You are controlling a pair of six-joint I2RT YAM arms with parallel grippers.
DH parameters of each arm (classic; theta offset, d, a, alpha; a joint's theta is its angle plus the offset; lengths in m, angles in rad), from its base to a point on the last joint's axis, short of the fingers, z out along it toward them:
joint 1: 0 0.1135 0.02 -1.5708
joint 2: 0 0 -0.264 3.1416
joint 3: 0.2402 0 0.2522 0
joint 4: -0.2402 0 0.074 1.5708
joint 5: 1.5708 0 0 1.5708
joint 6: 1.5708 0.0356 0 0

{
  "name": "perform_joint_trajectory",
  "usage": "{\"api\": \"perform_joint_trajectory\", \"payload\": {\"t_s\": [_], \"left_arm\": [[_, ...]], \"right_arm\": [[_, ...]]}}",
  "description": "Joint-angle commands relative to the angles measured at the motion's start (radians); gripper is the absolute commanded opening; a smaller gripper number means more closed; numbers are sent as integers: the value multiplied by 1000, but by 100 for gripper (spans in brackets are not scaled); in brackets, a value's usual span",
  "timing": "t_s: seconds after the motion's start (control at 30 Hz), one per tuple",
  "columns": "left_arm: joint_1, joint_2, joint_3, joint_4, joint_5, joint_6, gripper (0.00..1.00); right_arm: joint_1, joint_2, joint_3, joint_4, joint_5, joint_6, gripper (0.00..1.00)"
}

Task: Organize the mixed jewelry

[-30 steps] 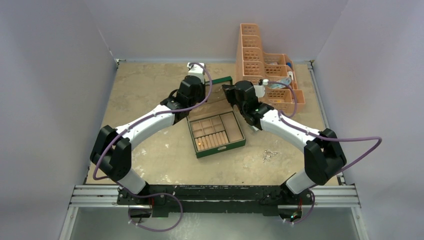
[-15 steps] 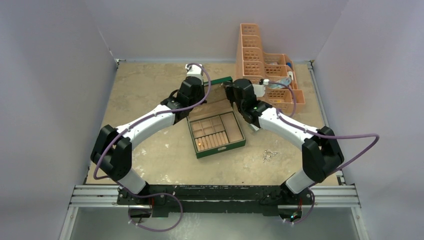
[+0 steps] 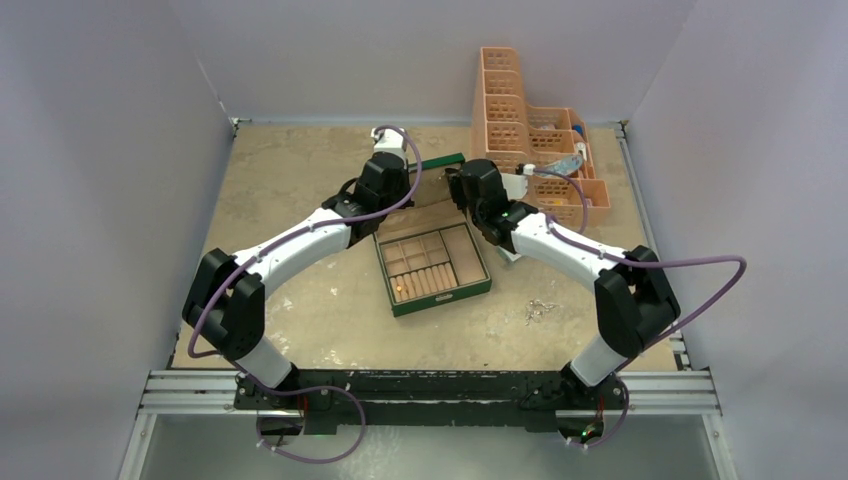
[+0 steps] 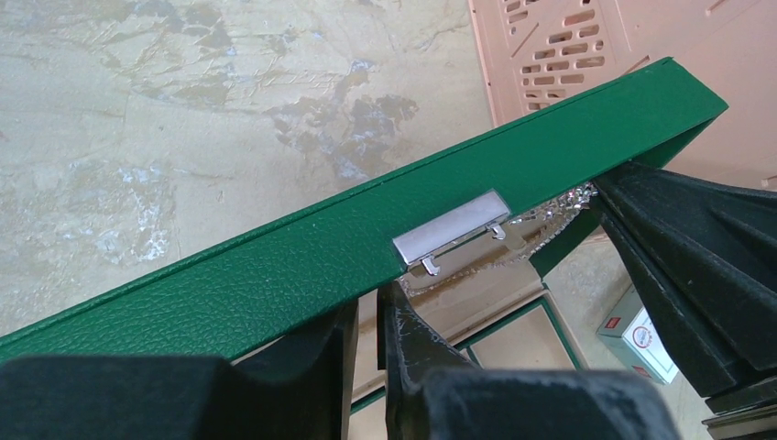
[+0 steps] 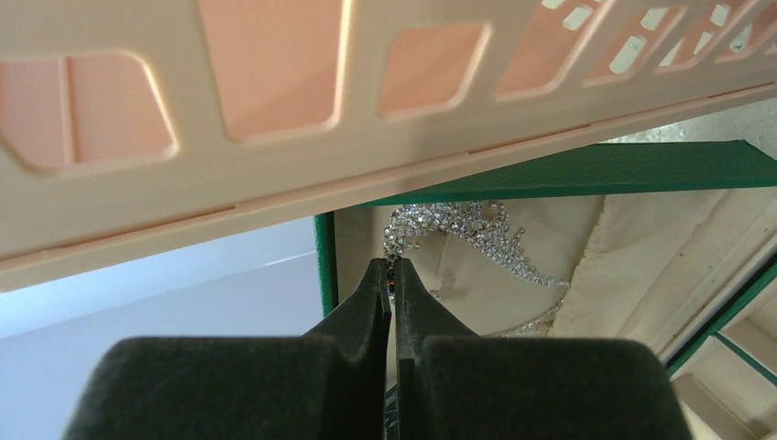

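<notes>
The green jewelry box (image 3: 437, 296) stands open, its lid (image 4: 275, 266) raised at the back. My left gripper (image 4: 368, 307) is slightly open at the lid's front edge beside the silver clasp (image 4: 451, 229); it also shows in the top view (image 3: 410, 170). My right gripper (image 5: 392, 268) is shut on the end of a sparkling silvery chain (image 5: 463, 229) that lies against the lid's beige lining; in the top view it is at the lid's right end (image 3: 457, 182). A small gold piece (image 3: 402, 286) sits in a box compartment. Thin silvery pieces (image 3: 540, 310) lie on the table to the right.
Peach plastic baskets (image 3: 530, 140) stand at the back right, close above my right gripper (image 5: 275, 119). A small white card box with red print (image 4: 641, 335) lies right of the green box. The right arm's black wrist (image 4: 705, 247) is close to the lid's right end.
My right arm has swung a little left, its elbow drawing in and its gripper staying shut on the silvery chain. The left arm and lid have hardly moved.
</notes>
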Motion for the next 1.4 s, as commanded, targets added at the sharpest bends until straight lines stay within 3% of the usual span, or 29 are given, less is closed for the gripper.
{"api": "perform_joint_trajectory", "payload": {"t_s": [0.0,0.5,1.37], "left_arm": [[9,-28,35,12,-4,-14,14],[11,-45,17,8,14,-19,17],[20,-84,-23,4,46,-43,22]], "right_arm": [[-5,-33,4,-23,42,41,0],[-6,-75,-34,-48,33,50,0],[-6,31,-112,-24,-100,123,0]]}}
